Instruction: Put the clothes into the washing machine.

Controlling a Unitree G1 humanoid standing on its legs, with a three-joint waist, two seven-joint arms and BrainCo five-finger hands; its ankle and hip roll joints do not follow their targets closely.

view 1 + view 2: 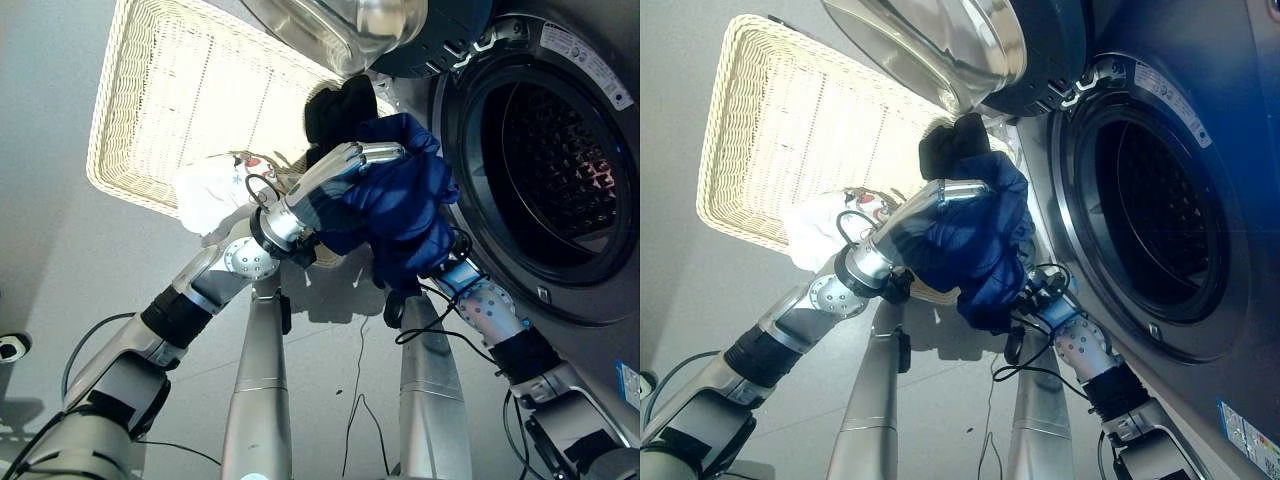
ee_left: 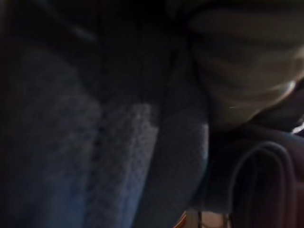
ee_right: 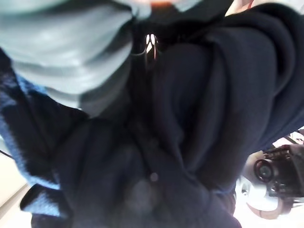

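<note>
A bundled blue garment (image 1: 400, 210) hangs in the air between my two hands, just left of the washing machine's round drum opening (image 1: 555, 150). My left hand (image 1: 350, 160) lies across the top of the bundle with its fingers straight, pressing on the cloth. The right forearm (image 1: 480, 305) reaches up under the bundle, and the blue cloth covers that hand. Dark blue fabric (image 2: 118, 142) sits close in front of the left wrist view, and navy folds (image 3: 190, 118) do the same in the right wrist view. A black garment (image 1: 335, 110) shows just behind the bundle.
The machine's glass door (image 1: 340, 25) stands open above the bundle. A cream wicker basket (image 1: 170, 100) lies on the grey floor to the left, with a white cloth (image 1: 210, 190) at its near edge. The dark drum rim (image 1: 470, 200) is right beside the bundle.
</note>
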